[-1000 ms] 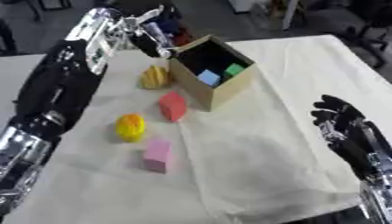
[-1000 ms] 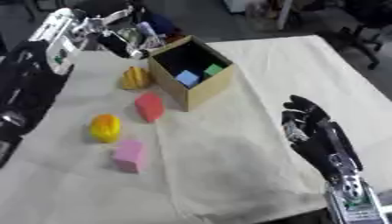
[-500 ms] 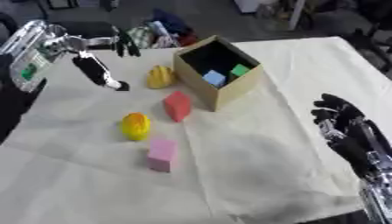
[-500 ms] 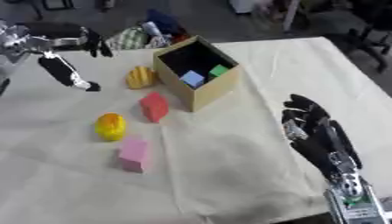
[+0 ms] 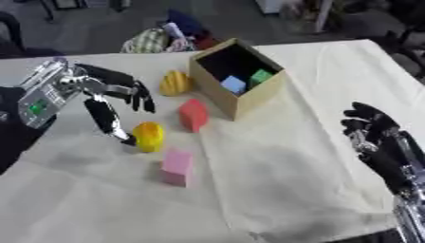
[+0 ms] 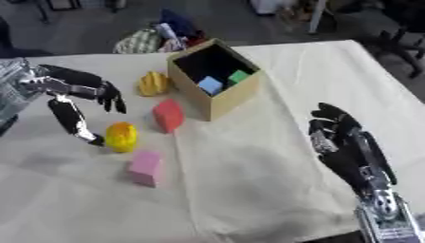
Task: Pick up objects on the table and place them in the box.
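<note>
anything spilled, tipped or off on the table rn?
Nothing spilled or damaged. The box stands upright with blue and green pieces inside. The cloth is creased below it. Left hand is open beside the yellow round object.

A cream cloth [image 5: 291,156] covered the bench, creased and rumpled towards the near edge. Beyond the far edge, a heap of mixed items [image 5: 162,38] lay on the dark floor [image 5: 91,23]: something striped, something blue and a red patch. Individual items could not be made out.
</note>
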Tool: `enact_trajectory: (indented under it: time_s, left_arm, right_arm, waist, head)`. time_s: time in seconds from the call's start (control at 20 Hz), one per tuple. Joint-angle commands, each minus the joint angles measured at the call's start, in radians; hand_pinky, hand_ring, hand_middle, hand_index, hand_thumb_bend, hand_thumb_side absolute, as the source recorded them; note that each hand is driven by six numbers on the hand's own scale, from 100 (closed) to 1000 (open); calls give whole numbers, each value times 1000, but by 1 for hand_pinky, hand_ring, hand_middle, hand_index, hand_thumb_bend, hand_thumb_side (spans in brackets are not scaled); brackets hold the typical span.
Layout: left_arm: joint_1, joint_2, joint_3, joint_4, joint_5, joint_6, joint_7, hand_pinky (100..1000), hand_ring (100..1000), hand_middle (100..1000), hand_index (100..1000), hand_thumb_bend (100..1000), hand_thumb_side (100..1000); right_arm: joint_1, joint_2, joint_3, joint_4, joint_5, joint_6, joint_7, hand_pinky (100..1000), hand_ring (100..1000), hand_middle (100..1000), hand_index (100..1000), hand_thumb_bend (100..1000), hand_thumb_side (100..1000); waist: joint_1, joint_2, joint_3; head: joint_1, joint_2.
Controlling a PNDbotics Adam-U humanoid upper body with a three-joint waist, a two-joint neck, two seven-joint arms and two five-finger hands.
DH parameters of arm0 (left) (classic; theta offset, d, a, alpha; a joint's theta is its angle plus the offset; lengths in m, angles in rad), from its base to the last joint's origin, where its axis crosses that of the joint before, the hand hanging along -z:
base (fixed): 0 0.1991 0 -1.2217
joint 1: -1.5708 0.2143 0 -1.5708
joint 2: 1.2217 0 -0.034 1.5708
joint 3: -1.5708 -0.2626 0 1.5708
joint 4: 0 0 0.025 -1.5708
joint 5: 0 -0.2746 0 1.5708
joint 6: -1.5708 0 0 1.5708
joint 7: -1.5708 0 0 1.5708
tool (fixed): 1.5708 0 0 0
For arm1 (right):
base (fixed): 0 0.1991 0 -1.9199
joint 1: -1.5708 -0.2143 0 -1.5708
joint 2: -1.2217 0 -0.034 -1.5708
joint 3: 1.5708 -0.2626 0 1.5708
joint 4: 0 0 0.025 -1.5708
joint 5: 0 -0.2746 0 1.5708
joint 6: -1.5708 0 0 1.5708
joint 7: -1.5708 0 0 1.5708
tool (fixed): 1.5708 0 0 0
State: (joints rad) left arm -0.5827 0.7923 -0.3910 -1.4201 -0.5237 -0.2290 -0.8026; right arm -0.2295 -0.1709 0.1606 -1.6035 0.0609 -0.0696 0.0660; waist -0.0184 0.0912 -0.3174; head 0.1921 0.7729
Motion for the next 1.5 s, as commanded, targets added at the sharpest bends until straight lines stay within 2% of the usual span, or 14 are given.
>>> enact_trajectory:
  time_s: [0.05,0.35,0.45,0.6,0.8,0.9,1.1,1.2,1.3,1.5]
  left_arm:
    - [-7,-2,-2,5,-54,3,39,739,713,739,843,523,345]
    - [3,-58,-14,59,-164,-11,121,745,718,748,848,541,312]
    - [7,-71,-17,67,-198,-20,160,718,691,719,824,529,267]
    - [11,-83,-17,76,-230,-26,231,627,582,592,728,440,152]
    - [1,-87,-4,80,-238,-13,328,543,498,492,638,409,107]
    - [-19,-75,12,53,-215,-9,347,531,484,474,619,392,100]
    - [-109,-38,59,-48,-172,16,353,549,489,472,621,424,100]
    - [-179,-55,70,-54,-186,29,350,553,490,472,625,432,100]
    - [-249,-112,78,-7,-224,38,364,555,490,470,626,435,100]
    - [-373,-279,91,189,-349,34,413,560,493,471,635,420,100]
  right_arm:
    - [-15,-14,-9,-16,4,-2,-2,776,791,775,881,100,432]
    - [-16,-11,-8,-17,3,-2,-1,777,790,775,880,100,432]
    - [-16,-10,-9,-17,3,-2,-1,777,790,775,880,100,432]
    - [-16,-10,-9,-17,2,-2,-2,777,790,775,880,100,433]
    - [-15,-9,-8,-17,2,-2,-1,777,790,775,880,100,433]
    - [-14,-10,-9,-16,2,-1,-2,777,790,774,880,100,433]
    - [-10,-11,-8,-14,2,-1,-2,777,790,774,880,100,433]
    - [-7,-12,-7,-12,1,0,-1,777,790,774,880,100,433]
    - [-5,-13,-6,-11,0,0,1,777,790,774,880,100,433]
    - [-7,-8,2,-10,-3,-1,8,777,790,774,879,100,433]
  waist:
    - [12,-8,-1]
    - [9,-7,-2]
    - [8,-6,-3]
    - [9,-6,-4]
    - [8,-8,-3]
    - [8,-9,-2]
    - [7,-14,1]
    - [7,-17,2]
    - [7,-19,3]
    - [5,-17,-14]
  head:
    - [3,-3]
    - [4,-3]
    - [5,-3]
    - [5,-3]
    - [3,-3]
    - [2,-3]
    - [1,-3]
    - [-1,-3]
    - [-1,-3]
    - [9,-3]
